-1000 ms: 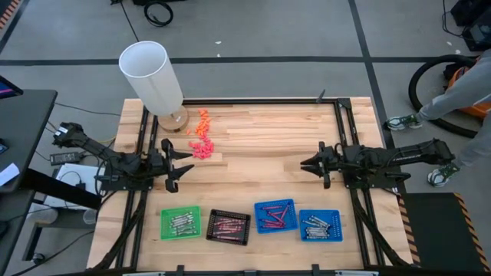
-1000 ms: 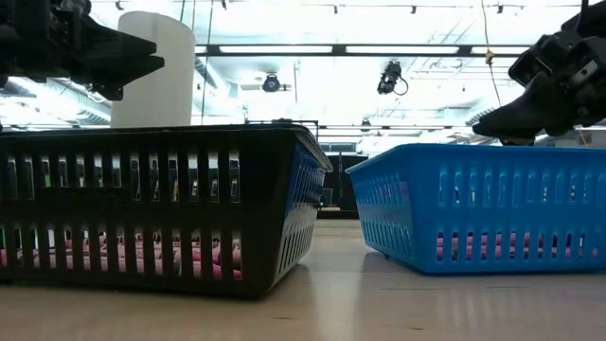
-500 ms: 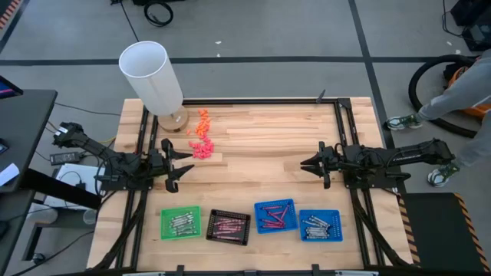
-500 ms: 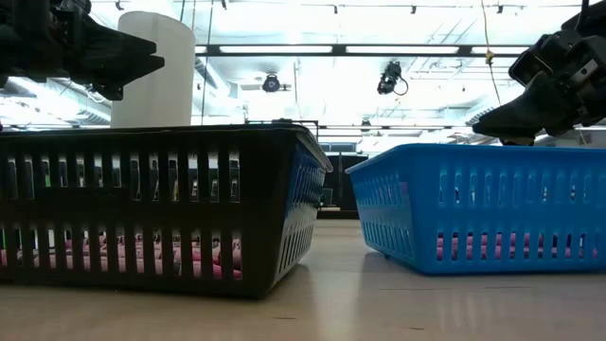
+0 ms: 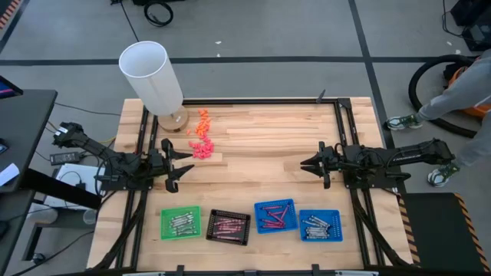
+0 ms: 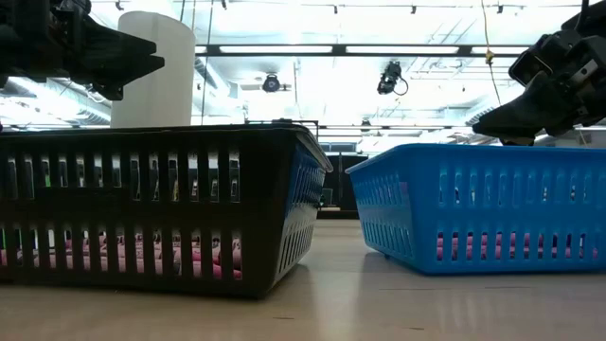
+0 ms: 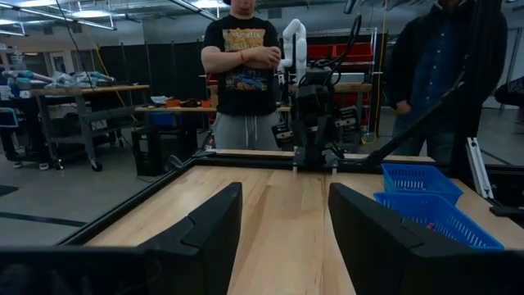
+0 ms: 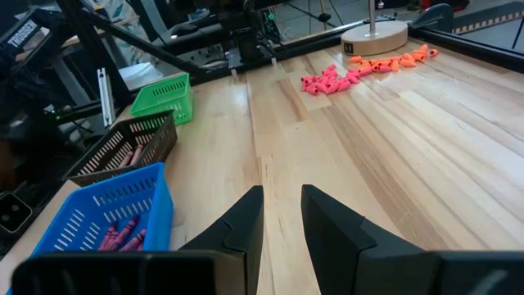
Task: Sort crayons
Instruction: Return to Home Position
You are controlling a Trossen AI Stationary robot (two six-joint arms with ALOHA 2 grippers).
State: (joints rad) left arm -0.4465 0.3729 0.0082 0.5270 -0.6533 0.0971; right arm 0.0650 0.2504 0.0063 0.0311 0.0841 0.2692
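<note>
The crayons lie as thin sticks in four trays along the table's near edge: a green tray [image 5: 180, 223], a black tray [image 5: 228, 226] and two blue trays [image 5: 276, 215] [image 5: 320, 225]. Maroon crayons [image 8: 123, 233] show in a blue tray, and others [image 8: 131, 154] in the black one. My left gripper [image 5: 180, 161] [image 7: 282, 221] hovers open at the table's left, pointing right, with nothing between its fingers. My right gripper [image 5: 307, 163] [image 8: 282, 205] hovers at the right, pointing left, open by a narrow gap and holding nothing.
A tall white cylinder [image 5: 152, 77] on a round wooden base stands at the far left. Chunky orange and pink pieces [image 5: 202, 136] lie beside it. Bare wood [image 5: 261, 146] spreads between the grippers. People [image 7: 241, 74] stand beyond the table's right edge.
</note>
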